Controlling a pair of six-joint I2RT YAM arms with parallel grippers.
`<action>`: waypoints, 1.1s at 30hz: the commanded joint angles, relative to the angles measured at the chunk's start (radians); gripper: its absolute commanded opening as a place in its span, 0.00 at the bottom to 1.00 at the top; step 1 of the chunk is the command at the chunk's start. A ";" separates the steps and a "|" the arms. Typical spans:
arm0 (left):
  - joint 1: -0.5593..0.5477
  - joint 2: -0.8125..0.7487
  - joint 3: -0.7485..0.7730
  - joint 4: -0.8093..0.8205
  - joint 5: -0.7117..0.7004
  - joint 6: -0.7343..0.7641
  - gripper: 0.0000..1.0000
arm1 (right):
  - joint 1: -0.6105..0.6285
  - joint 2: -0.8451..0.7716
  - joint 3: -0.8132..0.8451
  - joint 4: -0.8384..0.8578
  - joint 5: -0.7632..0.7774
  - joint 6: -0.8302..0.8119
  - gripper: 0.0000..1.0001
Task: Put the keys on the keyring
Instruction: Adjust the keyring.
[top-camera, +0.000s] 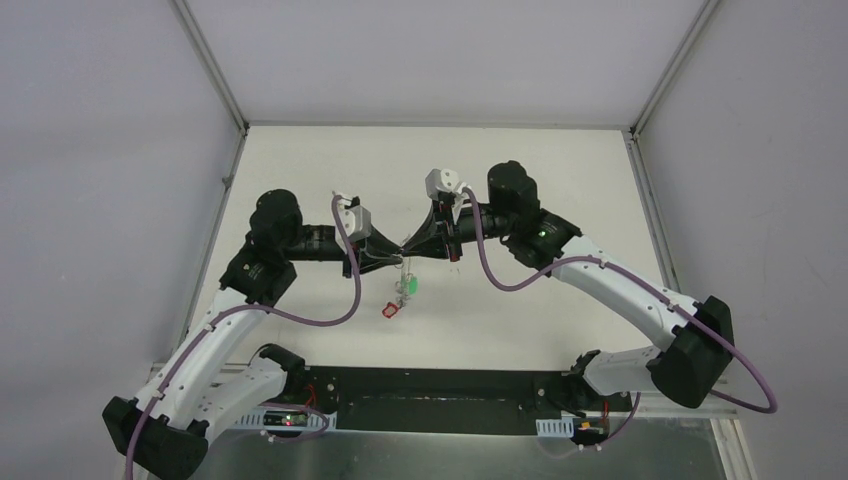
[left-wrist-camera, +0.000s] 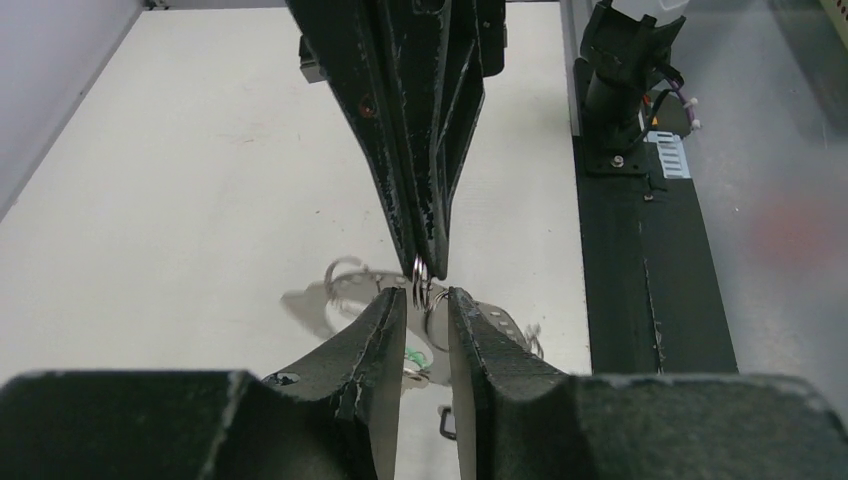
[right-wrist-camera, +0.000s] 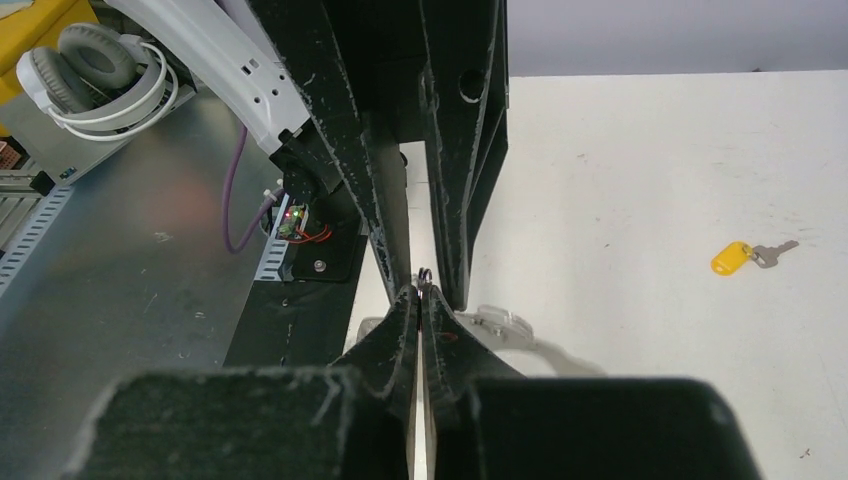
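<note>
White table (top-camera: 560, 170), black base plate (top-camera: 440, 400), grey headphones (right-wrist-camera: 95, 75), bare metal benchtop (right-wrist-camera: 130, 300)

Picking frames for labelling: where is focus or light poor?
Top external: evenly lit, sharp, though the keys are tiny. Left wrist: left fingers soft, ring sharp. Right wrist: right fingers dark and soft, yellow-tagged key crisp.

Keyring (top-camera: 405, 268): thin silvery wire hanging below the point where the two arms' fingers (left-wrist-camera: 385, 330) meet. Its outline is too fine to trace.

Green-tagged key (top-camera: 408, 286): hangs under that same point, tag lowermost.

Yellow-tagged key (right-wrist-camera: 735, 258): lies flat on the tabletop (right-wrist-camera: 650, 150), well apart, with tag and silver blade in line.
</note>
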 joint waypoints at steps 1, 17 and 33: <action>-0.059 0.031 0.072 -0.021 -0.075 0.093 0.22 | -0.003 -0.044 0.045 0.005 -0.001 -0.020 0.00; -0.069 -0.012 0.101 -0.080 -0.156 0.119 0.01 | -0.003 -0.044 0.050 -0.006 0.006 -0.024 0.00; -0.102 0.006 0.123 -0.078 -0.167 0.107 0.17 | -0.003 -0.043 0.051 -0.005 0.016 -0.005 0.00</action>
